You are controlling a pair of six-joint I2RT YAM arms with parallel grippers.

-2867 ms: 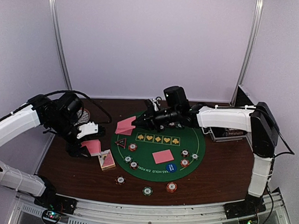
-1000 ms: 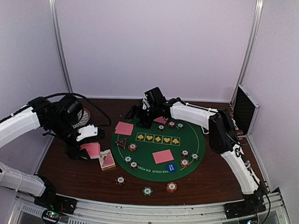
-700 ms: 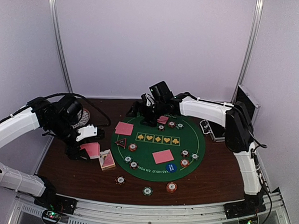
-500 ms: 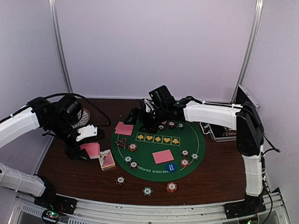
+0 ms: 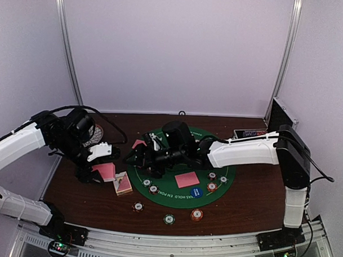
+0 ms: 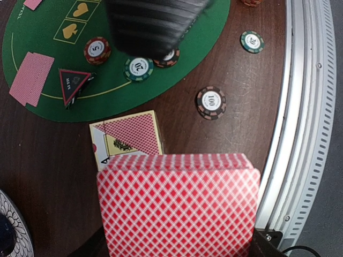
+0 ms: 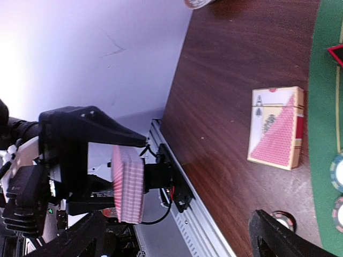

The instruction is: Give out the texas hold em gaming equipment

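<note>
- The rig stands in a pale-walled booth. Its dark wooden table (image 5: 242, 193) carries a round green felt mat (image 5: 172, 195), and a black-and-silver case (image 5: 280, 116) stands at the table's far right corner.
- Change noted: a second ago the right arm was working at the far edge of the mat. It has since swung across the mat to its left edge, so the right gripper (image 5: 135, 157) now hangs near the left gripper (image 5: 101, 166).
- Right jaws: my wrist view shows both fingers spread wide with nothing between them. It arrives empty.
- Left gripper: unmoved throughout and clamped on the deck of pink-backed cards (image 6: 179, 206). It holds the deck over the table's left side, just off the mat and above the card box (image 6: 128, 136), which lies flat on the wood.
- Already laid out:
  - Loose pink cards (image 6: 32, 77) lie face down at the mat's far left edge.
  - A single card (image 5: 186, 179) lies face down on the mat's near half.
- Poker chips:
  - Several sit along the mat's near edge, among them a red chip (image 6: 97, 50).
  - Three rest on bare table towards the near edge, including a dark chip (image 6: 210, 101).
- Assessment: I judge one delivery complete and the right arm returning to draw the next card from the held deck. Distribution looks partway through.
- Risk: the open fingers must lift one card only, without disturbing the rest of the deck.
</note>
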